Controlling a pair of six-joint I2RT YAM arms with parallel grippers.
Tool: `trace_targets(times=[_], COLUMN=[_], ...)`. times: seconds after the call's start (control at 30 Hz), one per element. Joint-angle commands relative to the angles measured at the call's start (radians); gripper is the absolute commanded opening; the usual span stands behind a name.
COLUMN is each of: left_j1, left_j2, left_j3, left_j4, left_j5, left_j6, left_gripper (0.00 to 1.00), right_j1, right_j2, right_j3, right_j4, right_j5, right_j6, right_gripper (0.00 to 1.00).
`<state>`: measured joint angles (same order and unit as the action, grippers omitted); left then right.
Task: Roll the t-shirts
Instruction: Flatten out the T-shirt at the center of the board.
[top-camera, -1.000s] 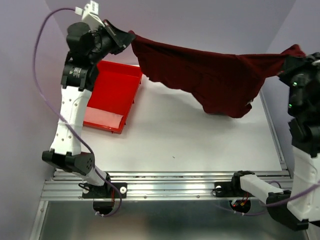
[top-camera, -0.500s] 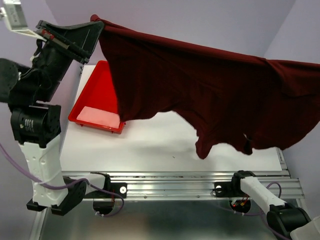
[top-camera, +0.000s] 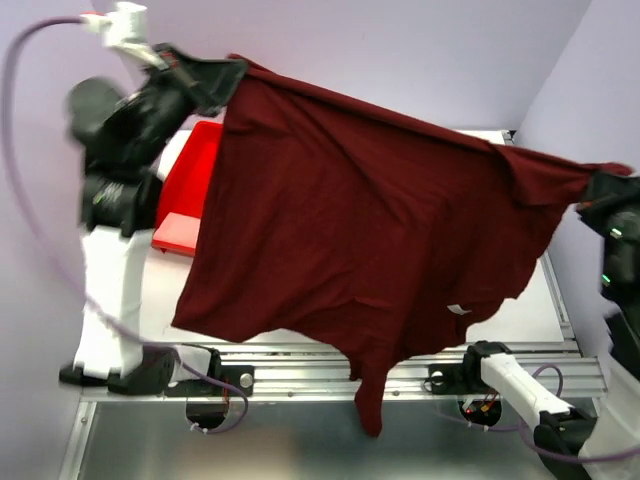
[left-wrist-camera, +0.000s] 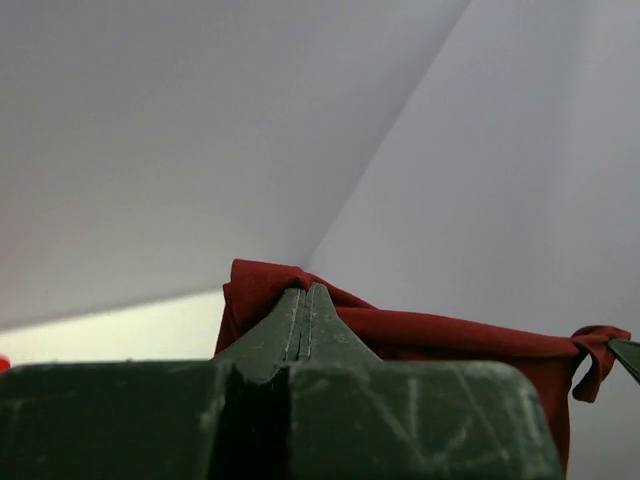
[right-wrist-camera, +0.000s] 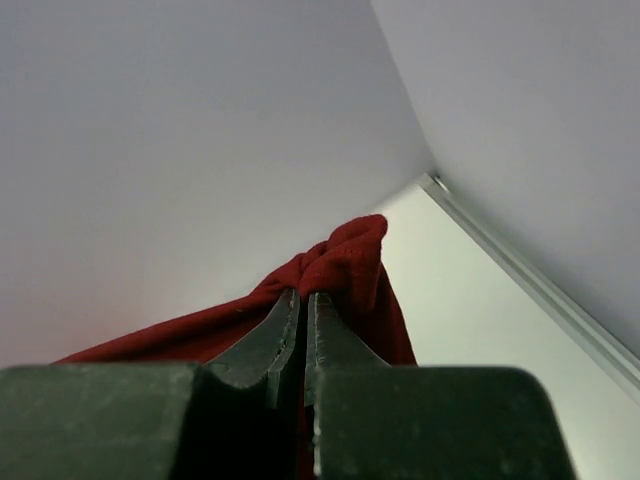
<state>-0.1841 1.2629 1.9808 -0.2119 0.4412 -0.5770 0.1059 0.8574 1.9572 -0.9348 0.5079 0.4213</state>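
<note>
Lilac walls, both jaws clamped on hanging maroon t-shirt

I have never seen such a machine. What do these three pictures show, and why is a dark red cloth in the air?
It is two robot arms, the left arm and the right arm, bolted at the near edge of a white table. The wide picture comes from a fixed camera above and behind them. The other two come from a camera on each wrist, looking along its own fingers. The left gripper and the right gripper are both shut on one dark maroon t-shirt, each pinching bunched cloth. It hangs spread between them, above the table. A bright red plastic tray lies at the table's left, partly hidden by the shirt.
</note>
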Motion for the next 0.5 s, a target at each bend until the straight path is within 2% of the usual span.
trace_targets(times=[0.0, 0.13, 0.3, 0.4, 0.47], left_j1=[-0.032, -0.112, -0.181, -0.187, -0.187], left_j2=[0.206, 0.406, 0.753, 0.912, 0.978], left_j3=[-0.103, -0.077, 0.137, 0.239, 0.314], left_j4=[0.051, 0.031, -0.053, -0.052, -0.047], left_j5=[-0.076, -0.122, -0.153, -0.163, -0.16], left_j6=[0.057, 0.117, 0.164, 0.167, 0.173], left_gripper=[0.0, 0.0, 0.0, 0.0, 0.0], right_j1=[-0.006, -0.006, -0.006, -0.017, -0.032], right_j2=[0.031, 0.084, 0.239, 0.355, 0.411], right_j3=[-0.205, -0.314, -0.46, -0.529, -0.547], right_j4=[-0.11, -0.128, -0.124, -0.113, -0.079], right_j5=[0.227, 0.253, 0.268, 0.357, 0.362], right_j6=[0.043, 0.088, 0.151, 0.201, 0.204], right_gripper=[0.01, 0.01, 0.01, 0.01, 0.01])
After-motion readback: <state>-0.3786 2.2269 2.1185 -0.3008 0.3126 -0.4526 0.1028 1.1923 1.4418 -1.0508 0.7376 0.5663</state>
